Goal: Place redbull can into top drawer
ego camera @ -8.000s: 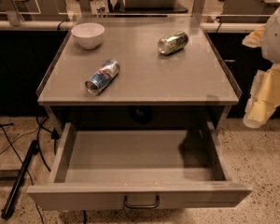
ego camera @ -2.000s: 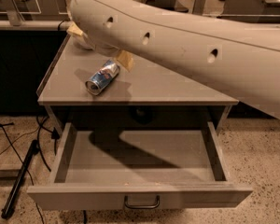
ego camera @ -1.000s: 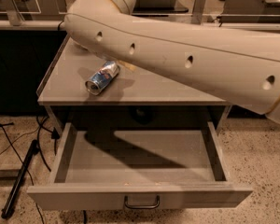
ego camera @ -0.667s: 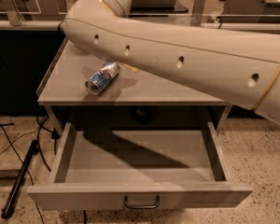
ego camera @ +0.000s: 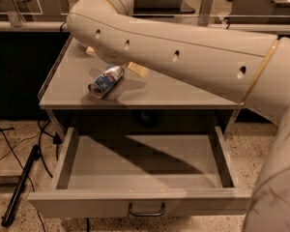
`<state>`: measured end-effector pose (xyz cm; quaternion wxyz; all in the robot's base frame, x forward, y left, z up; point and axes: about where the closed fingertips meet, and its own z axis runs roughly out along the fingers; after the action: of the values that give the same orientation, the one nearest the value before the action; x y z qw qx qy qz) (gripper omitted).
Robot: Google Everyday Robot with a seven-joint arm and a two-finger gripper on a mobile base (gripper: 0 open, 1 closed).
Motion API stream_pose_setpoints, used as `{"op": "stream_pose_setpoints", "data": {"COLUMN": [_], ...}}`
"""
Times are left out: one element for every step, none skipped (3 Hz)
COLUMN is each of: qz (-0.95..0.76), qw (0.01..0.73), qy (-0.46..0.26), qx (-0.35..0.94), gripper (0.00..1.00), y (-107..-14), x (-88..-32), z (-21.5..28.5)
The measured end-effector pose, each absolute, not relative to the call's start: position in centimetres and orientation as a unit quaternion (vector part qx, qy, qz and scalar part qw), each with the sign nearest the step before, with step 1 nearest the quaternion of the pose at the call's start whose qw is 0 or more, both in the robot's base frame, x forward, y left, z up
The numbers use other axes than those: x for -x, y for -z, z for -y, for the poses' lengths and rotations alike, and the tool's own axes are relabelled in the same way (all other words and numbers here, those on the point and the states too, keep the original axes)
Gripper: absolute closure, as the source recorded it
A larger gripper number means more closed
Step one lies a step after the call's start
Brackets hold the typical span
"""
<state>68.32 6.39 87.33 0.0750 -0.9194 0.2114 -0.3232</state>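
The big cream arm [ego camera: 183,57] reaches across the bench [ego camera: 63,88], its elbow further left than a second ago. The top drawer [ego camera: 87,204] stands open. The redbull can [ego camera: 105,81] lies unmoved on the bench. The end effector [ego camera: 115,65] hides above it; it is wide open. It looks like the reaching step, and next comes closing around the can.

The redbull can [ego camera: 105,81] is blue and silver with small red marks, on a plain grey tabletop [ego camera: 183,93]. The top drawer [ego camera: 140,202] is the same grey, its handle [ego camera: 147,210] dark. The pale tan tool [ego camera: 134,69] sits just above the can, under the cream arm [ego camera: 193,57].
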Motion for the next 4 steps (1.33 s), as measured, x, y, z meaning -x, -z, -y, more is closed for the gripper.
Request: {"op": "stream_pose_setpoints", "data": {"qz": [-0.217, -0.212, -0.201, -0.184], "qw": [0.083, 0.1, 0.111, 0.116], "qy": [0.291, 0.259, 0.23, 0.205], "qx": [0.928, 0.937, 0.946, 0.954], "gripper": [0.0, 0.0, 0.0, 0.0], "y": [-86.2, -85.4, -84.8, -84.3], "x": [-68.5, -68.6, -68.4, -68.0], "z": [-6.3, -7.1, -8.2, -9.5]}}
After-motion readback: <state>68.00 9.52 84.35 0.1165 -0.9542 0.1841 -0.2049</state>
